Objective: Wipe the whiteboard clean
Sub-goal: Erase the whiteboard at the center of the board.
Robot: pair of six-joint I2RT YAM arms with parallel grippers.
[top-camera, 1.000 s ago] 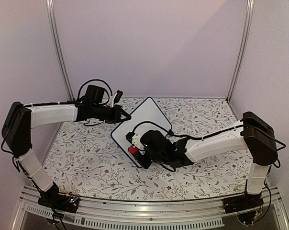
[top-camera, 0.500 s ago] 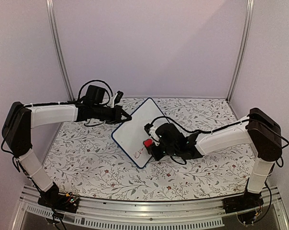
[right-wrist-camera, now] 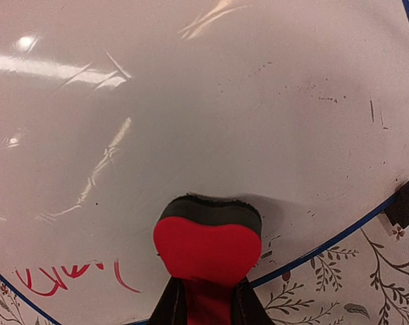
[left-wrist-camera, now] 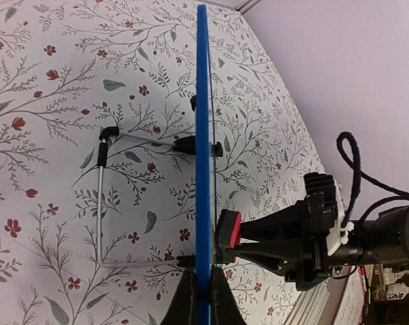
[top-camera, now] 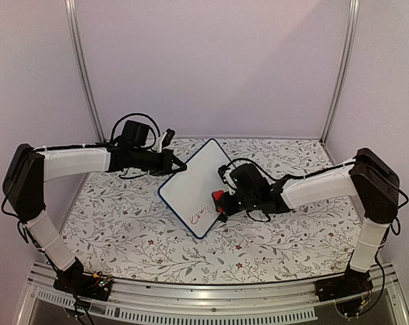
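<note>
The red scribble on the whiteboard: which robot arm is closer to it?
Right. The right gripper holds its red eraser against the whiteboard, just beside the red scribble. The left gripper clamps the board's far edge, farther away.

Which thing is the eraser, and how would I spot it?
On the flowered table, a blue-framed whiteboard stands at the middle. Near its right edge the right gripper presses the eraser to the white face: a small red block with a dark pad, solid red unlike the thin red writing nearby.
</note>
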